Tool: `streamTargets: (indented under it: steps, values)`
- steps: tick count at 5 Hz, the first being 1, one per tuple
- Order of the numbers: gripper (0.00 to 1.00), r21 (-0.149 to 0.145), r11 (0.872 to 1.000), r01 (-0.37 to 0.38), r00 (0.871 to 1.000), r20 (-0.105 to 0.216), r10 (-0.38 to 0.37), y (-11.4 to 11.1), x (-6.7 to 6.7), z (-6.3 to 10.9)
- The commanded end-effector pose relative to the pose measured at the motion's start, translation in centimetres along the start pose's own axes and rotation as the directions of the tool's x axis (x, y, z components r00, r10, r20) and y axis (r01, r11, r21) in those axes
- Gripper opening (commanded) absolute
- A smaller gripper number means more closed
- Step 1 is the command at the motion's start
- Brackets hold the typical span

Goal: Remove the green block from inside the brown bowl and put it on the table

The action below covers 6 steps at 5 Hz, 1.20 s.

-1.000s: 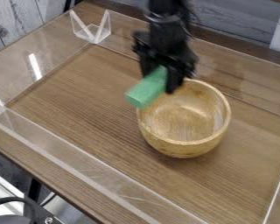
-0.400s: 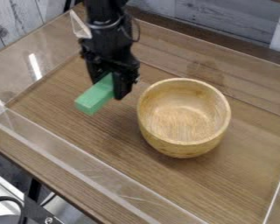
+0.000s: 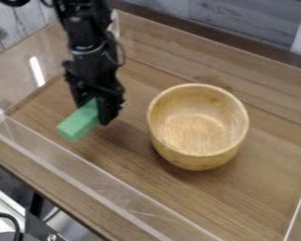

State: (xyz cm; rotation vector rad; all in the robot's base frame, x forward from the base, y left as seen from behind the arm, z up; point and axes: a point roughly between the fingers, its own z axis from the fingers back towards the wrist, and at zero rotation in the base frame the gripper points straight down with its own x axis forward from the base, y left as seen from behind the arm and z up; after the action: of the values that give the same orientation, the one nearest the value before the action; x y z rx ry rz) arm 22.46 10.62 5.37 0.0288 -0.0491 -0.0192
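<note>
Across the wood-grain tabletop (image 3: 229, 202), at nine o'clock of the round light-tan wooden bowl (image 3: 198, 126) and apart from it. Black pincer (image 3: 86, 108) clenched on the upper end of the bright green block (image 3: 79, 121), nearly closed. Block slanting, its lower end towards seven o'clock; unclear whether touching wood. Nothing inside the bowl.

Jaws (image 3: 95, 105) shut, pointing downward

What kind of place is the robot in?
It looks like a robot test table, maybe in a lab: a robot arm with jaws, a wood-grain table with low clear walls, and a wooden bowl.
</note>
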Motion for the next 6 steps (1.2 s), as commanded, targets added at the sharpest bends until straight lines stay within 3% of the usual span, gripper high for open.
streamTargets:
  steps: [1, 2, 6]
  values:
    - [0.0, 0.018, 1.0, 0.009, 1.0, 0.021, -0.009, 1.2, -0.4, -0.7]
    - [0.0, 0.009, 1.0, 0.008, 1.0, 0.019, -0.008, 0.9, -0.6, -1.1]
    - [0.0, -0.053, 0.998, -0.025, 0.999, 0.02, 0.026, -0.5, 0.0, 0.0]
